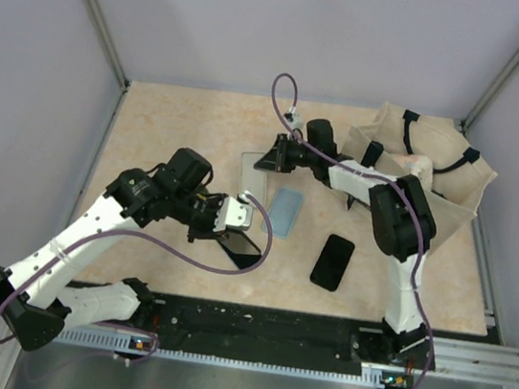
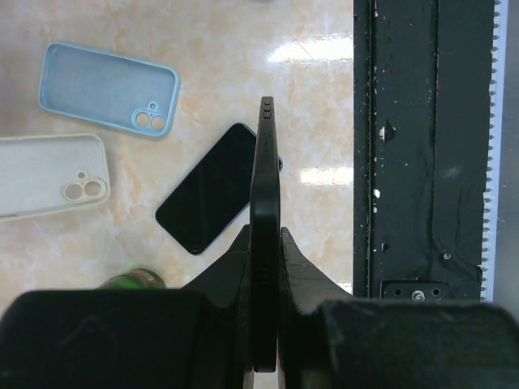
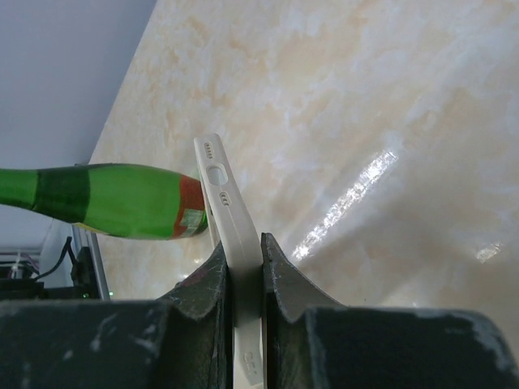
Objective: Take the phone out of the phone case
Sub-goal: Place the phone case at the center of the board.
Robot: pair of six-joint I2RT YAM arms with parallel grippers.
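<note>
1. Left gripper (image 2: 265,237) is clamped on a black phone (image 2: 265,162), held edge-on at frame centre
2. Right gripper (image 3: 242,247) pinches a white case (image 3: 220,203), lower centre
3. Blue case (image 1: 284,210) and second phone (image 1: 332,261) lie flat near centre of top view

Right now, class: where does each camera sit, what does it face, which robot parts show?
Top external: above, behind the bases; looks down on table; left arm and right arm show.
Left wrist: faces down; its fingers clamp a black phone.
Right wrist: looks low along table; its fingers clamp a white case.
Shared, top and left wrist: blue case.
</note>
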